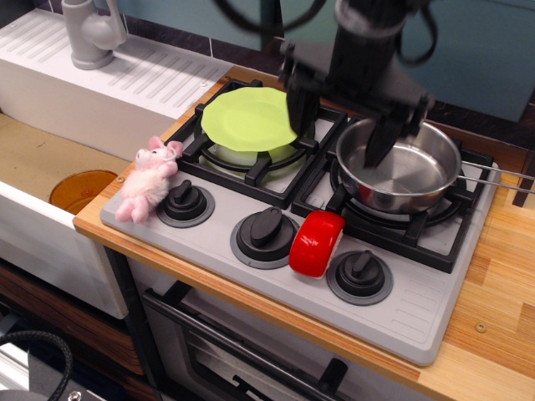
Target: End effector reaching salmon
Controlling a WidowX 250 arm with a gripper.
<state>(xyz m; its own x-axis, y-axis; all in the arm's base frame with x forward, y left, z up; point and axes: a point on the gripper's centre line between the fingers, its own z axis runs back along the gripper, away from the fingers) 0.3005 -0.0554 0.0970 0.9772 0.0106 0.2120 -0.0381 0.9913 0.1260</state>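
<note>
The salmon (317, 242) is a small glossy red toy piece with a white side. It lies on the grey stove front between the middle knob (265, 231) and the right knob (360, 271). My black gripper (338, 132) hangs open above the back burners, its two long dark fingers spread wide. One finger (298, 107) is over the gap beside the green plate. The other finger (382, 138) is over the steel pan. The gripper is empty and sits up and behind the salmon, well apart from it.
A steel pan (410, 167) sits on the right burner, handle pointing right. A lime green plate (251, 118) lies on the left burner. A pink plush animal (149, 179) lies by the left knob (185, 200). A grey tap (88, 31) and a white sink are at left.
</note>
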